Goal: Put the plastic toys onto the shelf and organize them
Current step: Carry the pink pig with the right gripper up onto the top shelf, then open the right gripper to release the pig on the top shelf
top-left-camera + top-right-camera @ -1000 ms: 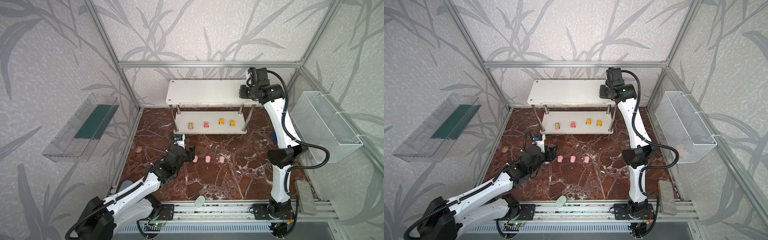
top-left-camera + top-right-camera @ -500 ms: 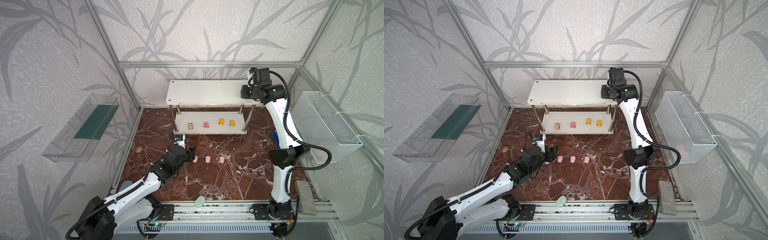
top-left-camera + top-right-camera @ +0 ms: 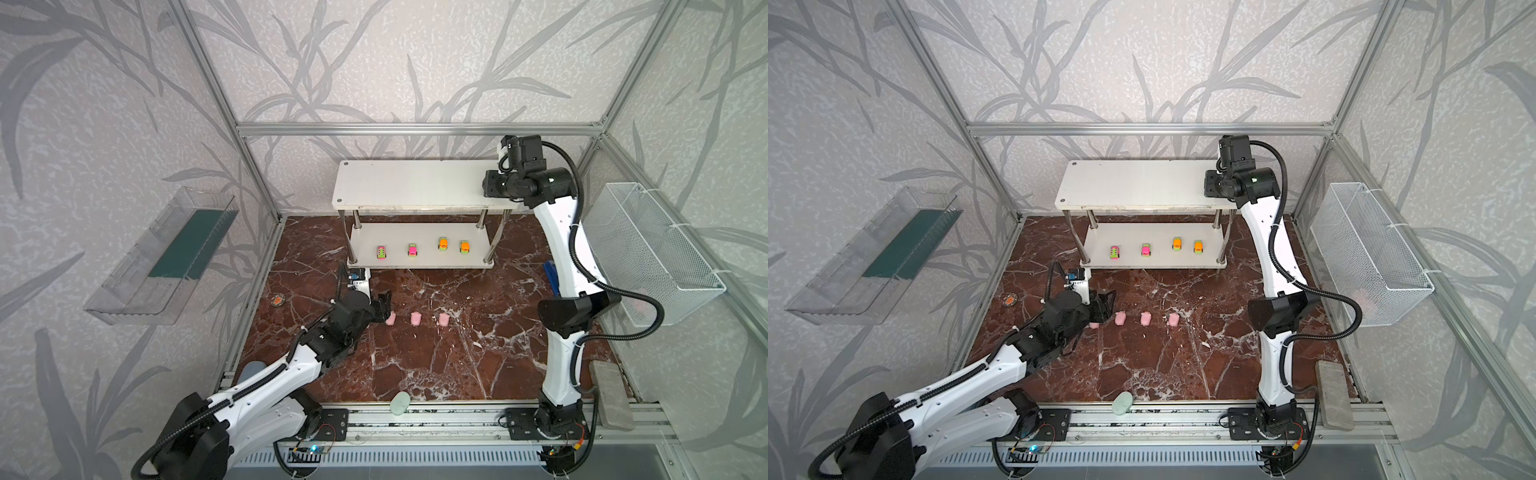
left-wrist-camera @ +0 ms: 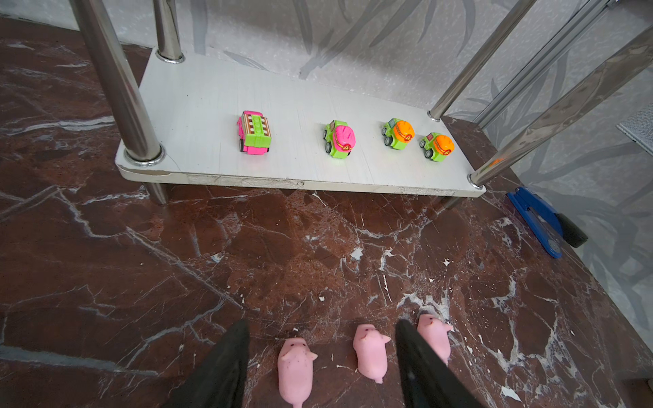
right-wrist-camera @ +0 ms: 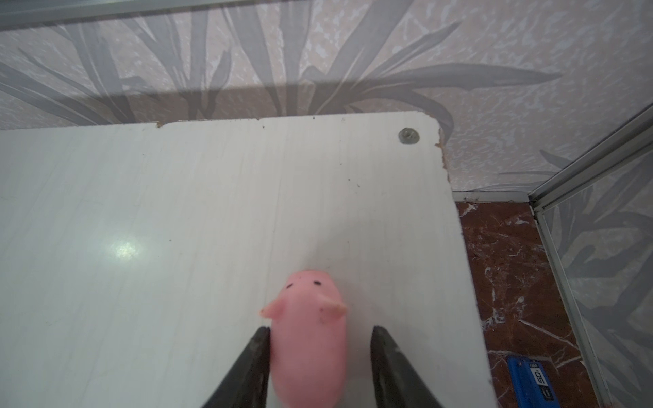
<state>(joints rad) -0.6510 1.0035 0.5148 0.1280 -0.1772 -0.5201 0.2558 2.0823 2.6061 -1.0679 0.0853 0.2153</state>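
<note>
At the far left a clear plastic tray (image 3: 158,257) hangs on the wall, out of the work. The left gripper (image 4: 321,323) sits over the marble worktop (image 3: 436,365), jaws spread wide and empty, at the near end of a row of pink pig figures (image 4: 296,367). In the left wrist view two pigs lie between the jaws and a third shows past one jaw, but the jaws are well above them, so closing from here would catch none, and I judge it lined up for a pick not yet made. Behind the row stands the white two-tier shelf (image 3: 415,183). Its lower board (image 4: 198,106) carries four toy cars (image 4: 340,139) in a spaced line, pink to the left, orange to the right, which reads as sorting by kind and leaves the top board (image 5: 176,212) for pigs. At that board's right end the right gripper (image 5: 319,329) has one pig (image 5: 307,339) lying on the board between parted jaws, one jaw against its flank, the other clear of it: a release, by my reading, not a hold. This pig lies toward the right edge, with a drop to the worktop and a blue stapler (image 5: 528,381) below. Leftward the top board is bare, ample room for the rest, while the chrome posts (image 4: 120,88) hem in only the lower tier. A white wire basket (image 3: 648,249) hangs at the far right.
</note>
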